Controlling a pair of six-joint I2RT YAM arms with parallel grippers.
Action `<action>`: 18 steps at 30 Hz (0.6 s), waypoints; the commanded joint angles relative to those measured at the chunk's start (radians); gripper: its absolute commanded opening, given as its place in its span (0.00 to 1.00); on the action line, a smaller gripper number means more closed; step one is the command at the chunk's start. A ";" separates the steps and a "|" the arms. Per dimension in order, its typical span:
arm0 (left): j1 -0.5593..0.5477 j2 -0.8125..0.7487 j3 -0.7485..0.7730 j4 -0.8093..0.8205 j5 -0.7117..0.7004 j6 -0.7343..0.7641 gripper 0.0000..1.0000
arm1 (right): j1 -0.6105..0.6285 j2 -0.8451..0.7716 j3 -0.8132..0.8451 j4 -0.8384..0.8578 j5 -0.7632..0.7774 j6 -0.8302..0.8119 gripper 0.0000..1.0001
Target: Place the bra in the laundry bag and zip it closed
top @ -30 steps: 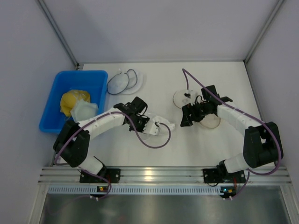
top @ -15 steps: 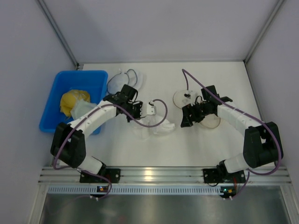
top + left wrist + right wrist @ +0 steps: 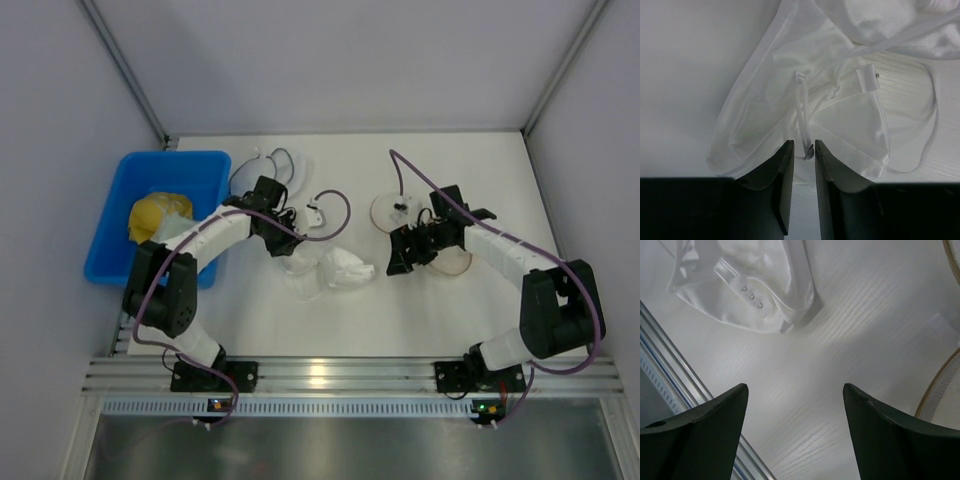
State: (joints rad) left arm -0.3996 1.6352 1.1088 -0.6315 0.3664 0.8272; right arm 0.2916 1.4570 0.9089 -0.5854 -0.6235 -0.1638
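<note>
The white surface (image 3: pixel 420 310) carries a blue bin (image 3: pixel 106 228) at its left side and a black-rimmed mesh pouch (image 3: pixel 288 170) to the right of the bin. The crumpled bra (image 3: pixel 335 268) lies near the middle, with the tan-rimmed laundry bag (image 3: pixel 384 212) to its right.

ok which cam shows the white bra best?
Top external: the whole white moulded-cup bra is in frame, crumpled. Left wrist shows only close-up fabric and straps; right wrist shows only its hook-band end.
</note>
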 commanded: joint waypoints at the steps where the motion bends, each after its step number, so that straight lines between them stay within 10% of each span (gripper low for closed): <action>1: 0.039 -0.031 0.019 0.046 0.057 -0.146 0.31 | -0.002 0.016 0.002 0.030 -0.038 0.007 0.77; 18: 0.327 -0.095 -0.090 0.127 0.187 -0.809 0.45 | -0.002 0.219 0.016 0.078 -0.137 0.138 0.75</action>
State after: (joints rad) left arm -0.1234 1.5162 1.0351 -0.5728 0.5095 0.1753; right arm 0.2916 1.6398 0.9035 -0.5533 -0.7086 -0.0582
